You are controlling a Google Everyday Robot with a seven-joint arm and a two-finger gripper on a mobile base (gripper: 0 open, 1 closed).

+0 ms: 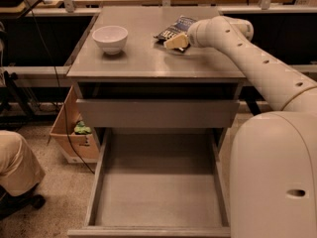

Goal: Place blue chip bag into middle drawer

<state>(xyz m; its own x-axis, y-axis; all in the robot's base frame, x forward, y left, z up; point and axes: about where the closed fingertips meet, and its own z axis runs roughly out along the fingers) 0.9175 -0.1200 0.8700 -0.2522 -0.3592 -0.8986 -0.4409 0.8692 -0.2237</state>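
Note:
The blue chip bag [174, 28] lies flat on the grey cabinet top [143, 61], at the back right. My gripper [176, 41] sits at the bag's near edge, low over the top and touching or almost touching the bag. My pale arm reaches in from the right. The middle drawer [158, 192] is pulled wide open below, showing a bare flat grey floor and low side walls.
A white bowl [110, 37] stands on the cabinet top, left of the bag. A drawer with a plain grey front panel [157, 113] sits slightly out above the open one. A cardboard box [74, 140] and a person's knee [17, 165] are at the left. My body [275, 177] fills the right.

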